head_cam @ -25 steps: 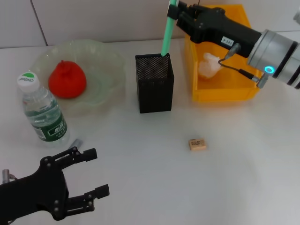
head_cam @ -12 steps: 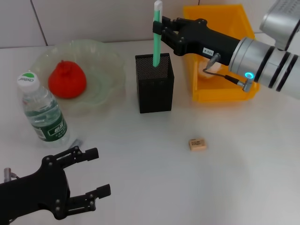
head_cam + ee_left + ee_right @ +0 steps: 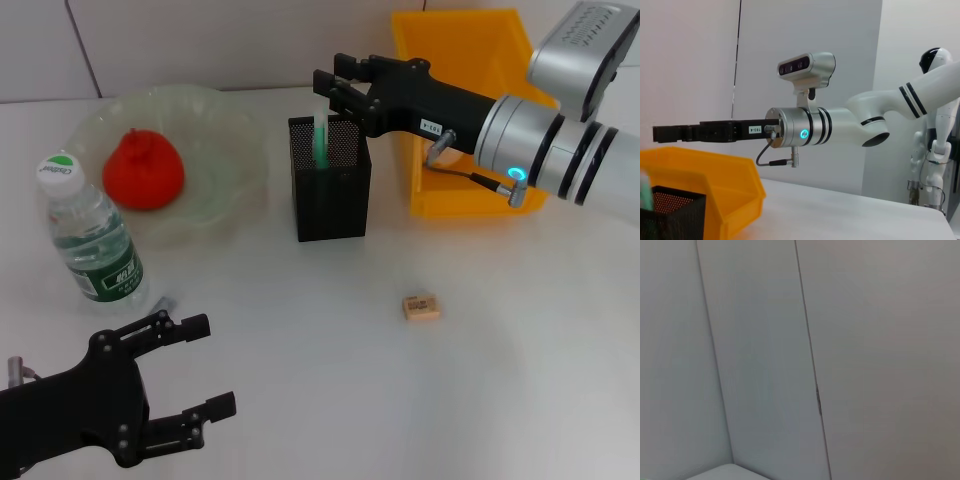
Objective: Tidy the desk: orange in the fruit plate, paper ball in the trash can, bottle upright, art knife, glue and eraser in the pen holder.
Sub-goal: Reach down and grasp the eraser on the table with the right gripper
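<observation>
Art knife (image 3: 319,141), green, stands in the pen holder (image 3: 330,190); my right fingers (image 3: 333,92) hover spread above it, left fingers (image 3: 200,365) open by the bench's near edge.

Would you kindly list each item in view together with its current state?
orange: lying in the fruit plate.
bottle: upright, capped.
green stick: dropped inside the pen holder, which stands upright.
eraser: lying loose on the table, not yet put away.
trash can: upright behind the right arm.
right gripper: above the pen holder, open.
left gripper: open, low over the near table.
</observation>
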`<state>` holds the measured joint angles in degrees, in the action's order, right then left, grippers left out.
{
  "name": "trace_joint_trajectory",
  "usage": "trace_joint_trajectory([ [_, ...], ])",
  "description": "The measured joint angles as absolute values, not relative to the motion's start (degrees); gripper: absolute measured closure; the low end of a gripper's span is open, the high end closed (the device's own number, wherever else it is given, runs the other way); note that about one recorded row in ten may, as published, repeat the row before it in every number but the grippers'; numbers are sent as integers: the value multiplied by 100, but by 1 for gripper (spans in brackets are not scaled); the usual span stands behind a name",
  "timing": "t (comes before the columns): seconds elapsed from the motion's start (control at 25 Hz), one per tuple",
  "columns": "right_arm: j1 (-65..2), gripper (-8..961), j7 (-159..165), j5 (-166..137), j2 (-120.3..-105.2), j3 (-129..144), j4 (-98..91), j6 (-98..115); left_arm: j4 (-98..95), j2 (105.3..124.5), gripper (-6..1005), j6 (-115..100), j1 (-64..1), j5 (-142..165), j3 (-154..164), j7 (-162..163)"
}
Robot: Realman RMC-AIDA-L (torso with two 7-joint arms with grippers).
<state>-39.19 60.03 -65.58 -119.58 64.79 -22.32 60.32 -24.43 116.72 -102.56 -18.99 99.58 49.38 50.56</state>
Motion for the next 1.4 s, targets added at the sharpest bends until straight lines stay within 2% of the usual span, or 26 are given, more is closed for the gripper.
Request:
trace_joint_trajectory([
  [0.04,-3903,780,6026,-6557,-11957,6479,-2245,6039,-2443,11672,184,-10256,-1899,9958,4938,5056],
  [0.2,-3698,599,6200,-6591,-11949,6479,-2590,6127,-2443,11671,184,-10256,-1899,9958,4935,5054],
  [0.32,-3510,507,6592,-6699,-11937,6510,-2984,6201,-2443,11670,184,-10257,-1878,9955,4928,5053],
  [0.52,-2898,341,8894,-8292,-11902,6514,-5071,6331,-2443,11658,185,-10251,-1847,9942,4923,5053],
  [0.6,-2823,253,10601,-10055,-11891,6264,-6520,7012,-2443,11655,184,-10230,-1847,9940,4922,5053],
  [0.68,-2904,165,11093,-10581,-11870,6087,-6896,7419,-2443,11650,184,-10170,-1853,9933,4921,5057],
  [0.8,-3263,129,12082,-11686,-11767,5663,-7563,8666,-2443,11645,184,-10137,-1864,9932,4921,5067],
  [1.0,-4093,131,12455,-13482,-11548,5513,-7946,10617,-2443,11651,185,-10065,-1898,9926,4921,5104],
  [1.16,-4269,133,12105,-14190,-11581,5793,-7980,11042,-2443,11668,185,-10052,-1914,9922,4863,5106],
  [1.2,-4270,133,11903,-14548,-11647,6107,-8044,11070,-2443,11668,185,-10044,-1915,9921,4847,5107],
  [1.28,-4260,133,11863,-14686,-11683,6226,-8063,11043,-2440,11669,185,-10029,-1916,9922,4829,5109],
  [1.4,-4193,134,11781,-15349,-11862,6733,-8098,10782,-2420,11677,184,-9993,-1925,9919,4762,5123],
])
